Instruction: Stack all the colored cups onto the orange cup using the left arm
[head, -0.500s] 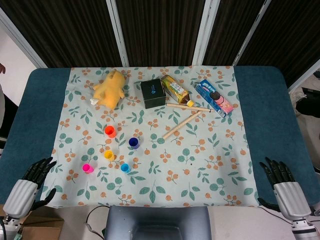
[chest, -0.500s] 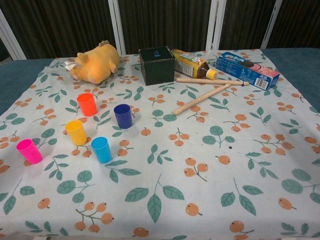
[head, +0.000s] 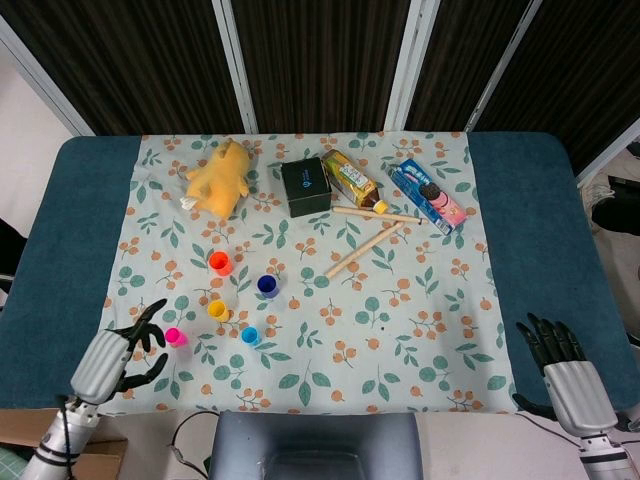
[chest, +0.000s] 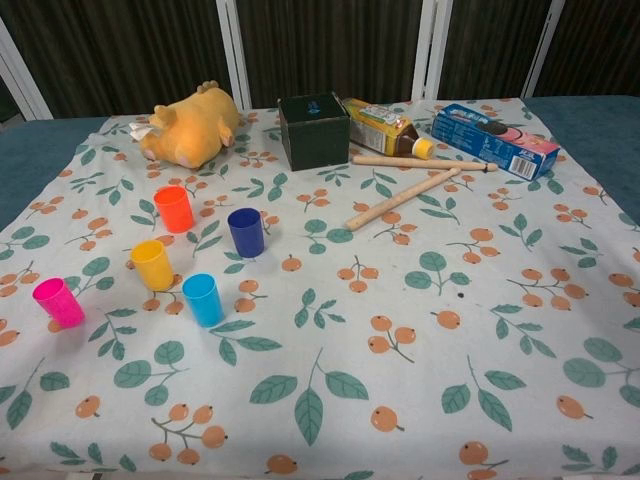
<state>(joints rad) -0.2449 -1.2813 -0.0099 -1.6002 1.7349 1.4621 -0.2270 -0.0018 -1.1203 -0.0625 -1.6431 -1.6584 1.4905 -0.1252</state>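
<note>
Five cups stand separate on the leaf-print cloth (head: 400, 330), none stacked yet, so the task is at its first reach. The orange cup (head: 221, 263) sits left of centre in the head view, with the dark blue cup (head: 268, 286) just to its lower right, the yellow cup (head: 217, 310) below it, the light blue cup (head: 250, 336) lower still, and the pink cup (head: 175, 337) furthest toward the lower left. The left hand (head: 125, 348) is at the lower left of that frame, fingers spread apart and holding nothing, its fingertips near the pink cup but apart from it. The right hand (head: 558, 362) lies at the lower right, fingers apart, also empty, well away from the cups.

Judging by position, the pink cup is the likely first pick: the hand needs to close around its wall, lift, and carry it up-frame over the yellow cup to the orange one.

Cups are spaced apart, leaving room for fingers. The plush toy (head: 220, 180), dark box (head: 306, 186), bottle (head: 351, 181), wooden sticks (head: 368, 238) and biscuit packet (head: 428, 196) lie in the upper part, off the route. The pink cup sits close to the cloth's left edge.
</note>
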